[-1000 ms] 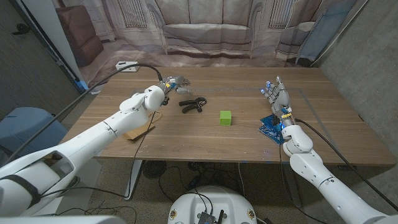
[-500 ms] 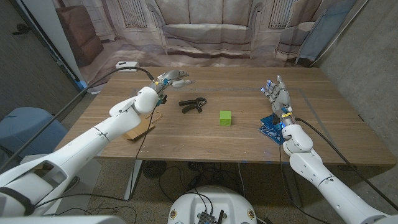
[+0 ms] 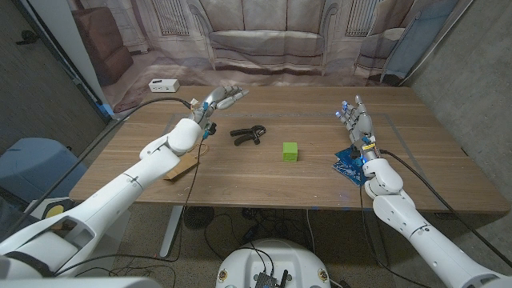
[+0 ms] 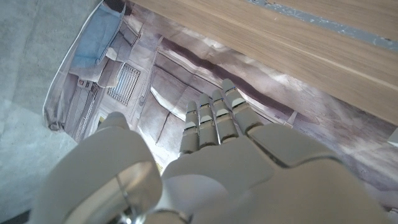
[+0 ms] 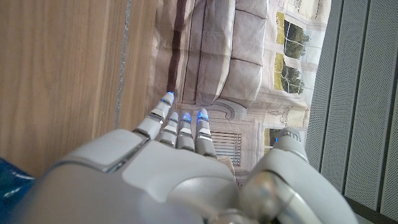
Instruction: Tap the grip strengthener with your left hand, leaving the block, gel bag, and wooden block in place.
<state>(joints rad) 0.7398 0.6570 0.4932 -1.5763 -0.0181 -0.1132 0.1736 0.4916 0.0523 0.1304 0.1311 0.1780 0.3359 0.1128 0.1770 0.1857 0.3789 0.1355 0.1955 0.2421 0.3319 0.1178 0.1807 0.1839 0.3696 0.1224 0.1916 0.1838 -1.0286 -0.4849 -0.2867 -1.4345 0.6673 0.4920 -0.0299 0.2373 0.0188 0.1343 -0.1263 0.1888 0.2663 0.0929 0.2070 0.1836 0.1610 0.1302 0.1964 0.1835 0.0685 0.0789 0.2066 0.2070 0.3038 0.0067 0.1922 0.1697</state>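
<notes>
The black grip strengthener (image 3: pixel 249 134) lies on the wooden table (image 3: pixel 264 172), left of centre. My left hand (image 3: pixel 219 99) hangs in the air behind and to the left of it, fingers straight and apart, holding nothing; the same hand (image 4: pixel 224 149) shows empty in the left wrist view. A green block (image 3: pixel 290 151) sits right of the strengthener. The blue gel bag (image 3: pixel 349 164) lies by my right wrist. My right hand (image 3: pixel 357 122) stands upright over the table's right side, fingers (image 5: pixel 180 127) extended, empty. A flat wooden block (image 3: pixel 180 166) lies under my left forearm.
A white power strip (image 3: pixel 163 85) lies on the table's far left corner. A printed backdrop of a sofa (image 3: pixel 264 40) hangs behind the table. A blue chair (image 3: pixel 32 164) stands at the left.
My left hand has lifted up and away from the grip strengthener, and its fingers have straightened. The right hand has stayed put.
</notes>
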